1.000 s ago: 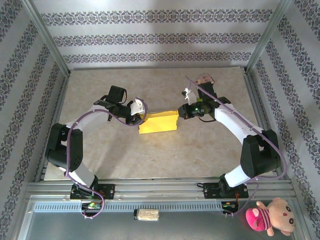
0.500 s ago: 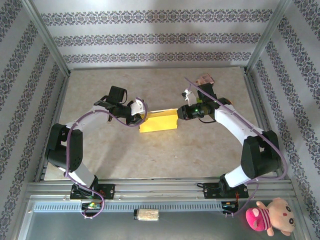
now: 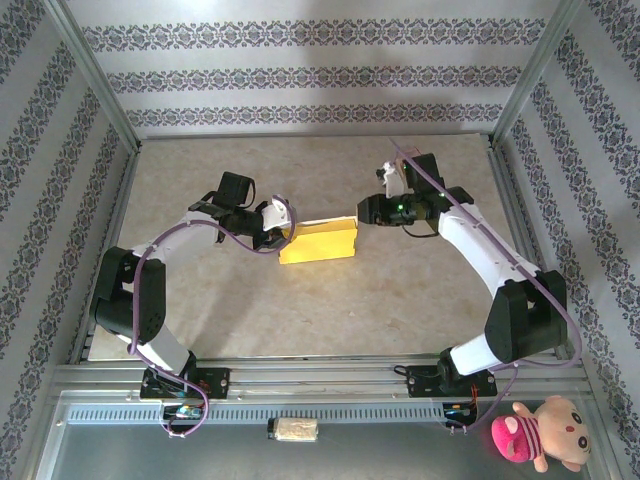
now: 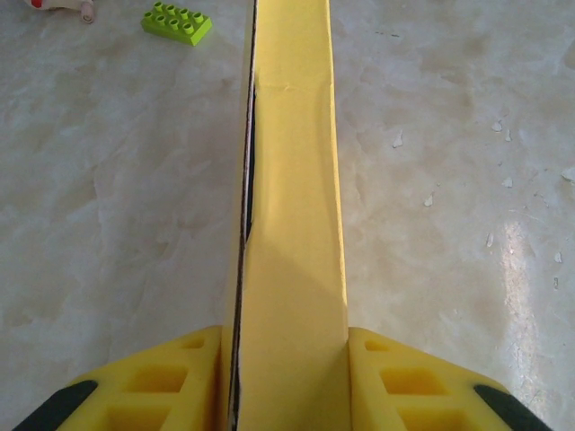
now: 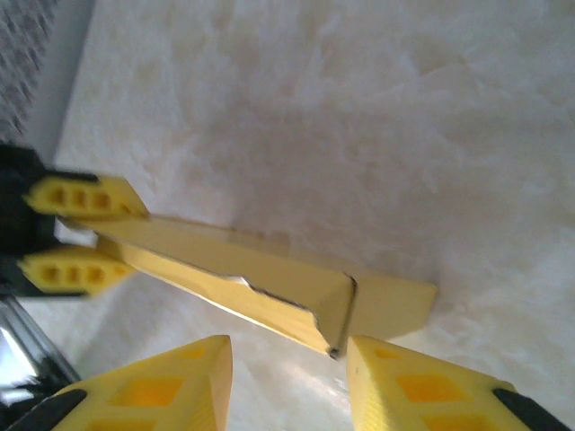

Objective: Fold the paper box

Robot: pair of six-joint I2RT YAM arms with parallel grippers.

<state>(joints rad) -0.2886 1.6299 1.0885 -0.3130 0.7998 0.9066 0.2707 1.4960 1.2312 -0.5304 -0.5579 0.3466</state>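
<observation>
right tool [image 3: 359, 214] backed off, one paper box [image 3: 318, 243]

- You have the paper box [image 3: 318, 243] above the middle of the table [image 3: 400, 300], between both grippers.
- The left gripper [image 3: 281, 236] is at its left end, the right gripper [image 3: 361, 215] at its right end.

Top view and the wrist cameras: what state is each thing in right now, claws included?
paper box: folded up, held above the table, one long seam gaping slightly
left gripper: shut on the paper box's end
right gripper: open, jaws apart at the box's other end, not gripping
green brick: lying flat, studs up
</observation>
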